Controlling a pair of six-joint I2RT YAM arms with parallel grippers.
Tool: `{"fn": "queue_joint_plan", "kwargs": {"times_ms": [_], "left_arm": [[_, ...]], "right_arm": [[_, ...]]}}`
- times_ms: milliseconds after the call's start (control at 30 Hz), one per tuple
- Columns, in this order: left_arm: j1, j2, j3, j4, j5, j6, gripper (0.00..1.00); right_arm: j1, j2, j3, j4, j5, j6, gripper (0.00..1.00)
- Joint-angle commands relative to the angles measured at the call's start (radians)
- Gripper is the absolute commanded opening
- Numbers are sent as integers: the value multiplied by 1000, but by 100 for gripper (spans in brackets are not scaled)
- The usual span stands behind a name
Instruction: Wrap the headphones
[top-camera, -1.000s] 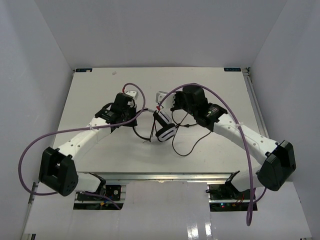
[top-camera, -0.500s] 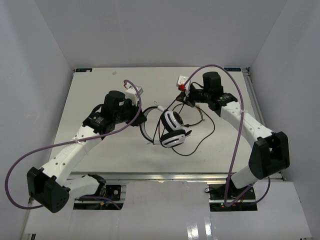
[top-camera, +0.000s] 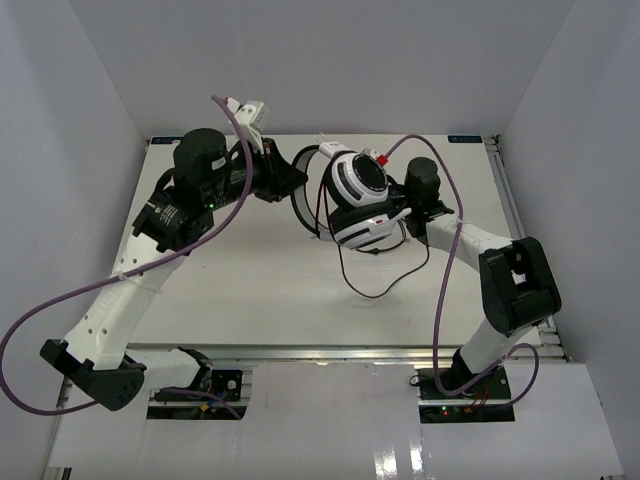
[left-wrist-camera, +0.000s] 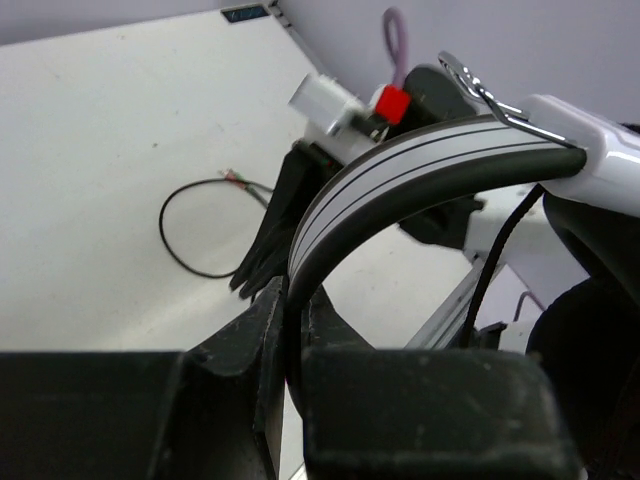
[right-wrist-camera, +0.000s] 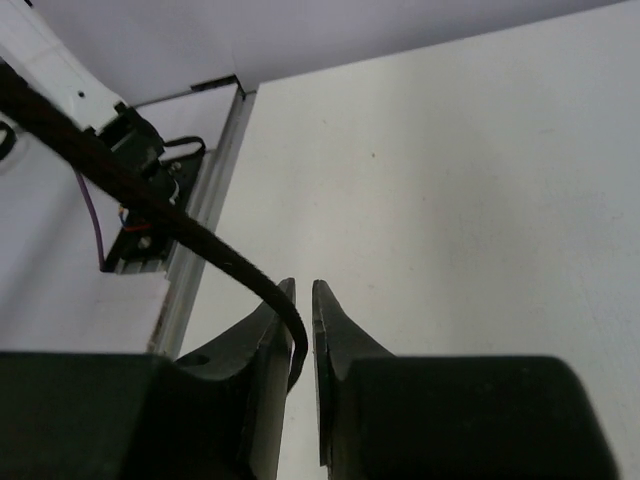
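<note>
Two hands engaged | left hand (left-wrist-camera: 293, 310) clenched on headband (left-wrist-camera: 400, 180), right hand (right-wrist-camera: 303, 295) pinching cord (right-wrist-camera: 150, 205) | headphones (top-camera: 352, 215) aloft over counter (top-camera: 250, 280) | risk: thin cord may slip the pinch, or its slack loop snag an earcup (top-camera: 362, 180).

Robot lab; white-walled enclosure (top-camera: 320, 60), bare table (top-camera: 230, 290)
</note>
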Motion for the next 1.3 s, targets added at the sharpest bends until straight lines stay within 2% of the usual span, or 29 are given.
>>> {"fn": "queue_joint_plan", "kwargs": {"times_ms": [0, 100, 233, 333, 600, 667, 767, 833, 900, 967, 1133, 1267], "left_arm": [[-11, 28, 157, -6, -19, -109, 0], [-11, 57, 250, -47, -90, -127, 0], [-11, 93, 349, -99, -252, -133, 0], [-9, 139, 439, -137, -400, -119, 0], [-8, 236, 595, -193, -687, -35, 0], [-8, 248, 609, -192, -779, -4, 0], [3, 246, 588, -174, -840, 27, 0], [13, 256, 573, -167, -876, 41, 0], [18, 260, 532, -149, -890, 72, 0], [19, 257, 440, -133, -902, 107, 0], [37, 243, 215, -69, -940, 183, 0], [44, 281, 109, -53, -906, 208, 0]], "right_arm": [[48, 63, -41, 466, -48, 357, 21], [87, 71, -72, 540, -49, 412, 23], [140, 47, -168, 554, -61, 394, 25], [173, 1, -245, 531, -78, 337, 28], [239, -110, -406, 466, -148, 254, 31], [245, -154, -403, 324, -152, 164, 30], [245, -223, -381, 122, -132, -38, 25], [249, -276, -335, -257, -38, -268, 16], [253, -318, -277, -461, 63, -457, 8], [254, -356, -218, -702, 155, -605, 8], [262, -498, -86, -946, 413, -808, 8], [311, -505, 69, -1086, 592, -925, 8]]}}
